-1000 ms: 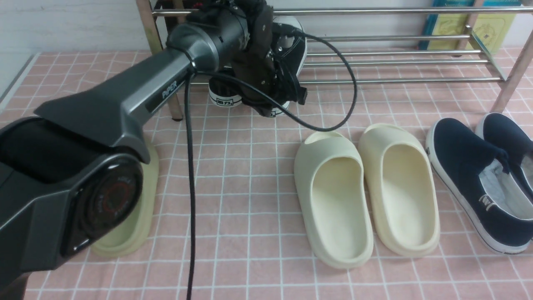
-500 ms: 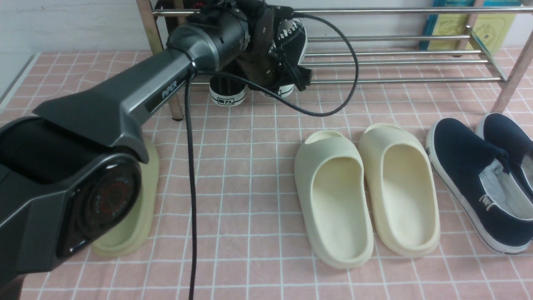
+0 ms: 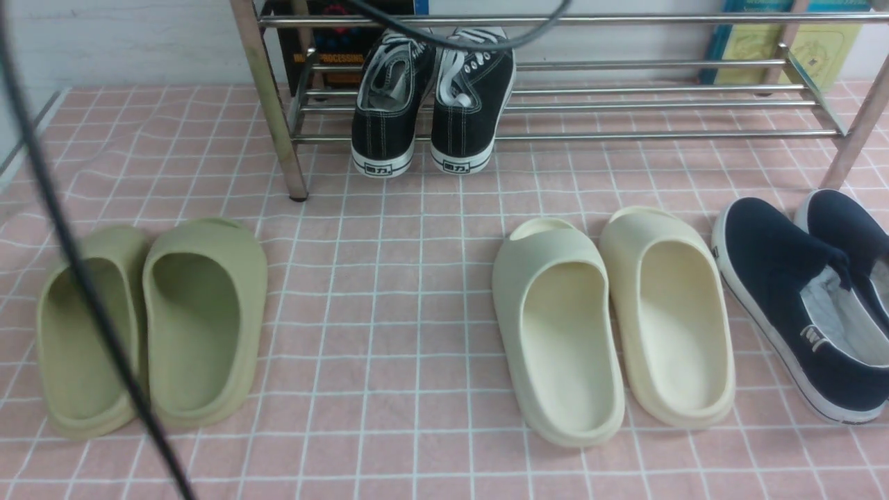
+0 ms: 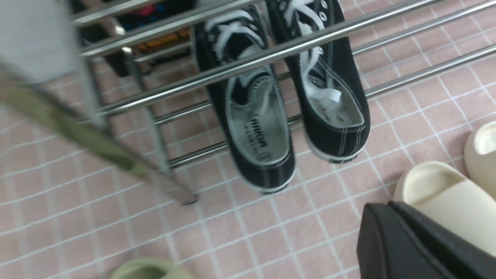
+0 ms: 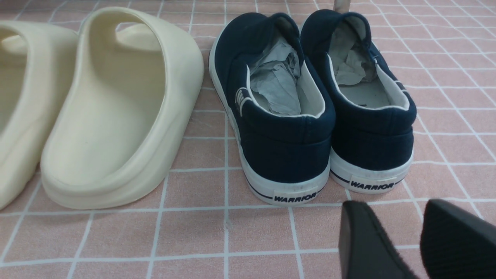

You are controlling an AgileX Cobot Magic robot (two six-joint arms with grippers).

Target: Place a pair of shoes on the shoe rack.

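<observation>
The pair of shoes, two black sneakers with white laces, rests side by side on the lower bars of the silver shoe rack (image 3: pixel 660 104), heels toward me: one (image 3: pixel 385 121) on the left, the other (image 3: pixel 469 114) on the right. The left wrist view shows both sneakers (image 4: pixel 259 147) (image 4: pixel 337 112) under a rack bar (image 4: pixel 162 91). My left gripper (image 4: pixel 385 209) hangs shut and empty above the floor, well back from them. My right gripper (image 5: pixel 395 217) stands open just behind the navy slip-ons, holding nothing. Neither gripper appears in the front view.
On the pink checked floor lie olive slides (image 3: pixel 153 319), cream slides (image 3: pixel 611 319) and navy slip-ons (image 3: pixel 799 298). A black cable (image 3: pixel 83 278) crosses the left foreground. Books (image 3: pixel 764 35) and a dark box (image 3: pixel 333 42) stand behind the rack.
My left arm has pulled back out of the front view, leaving the right-hand sneaker on the rack beside the other. The olive slides are now uncovered.
</observation>
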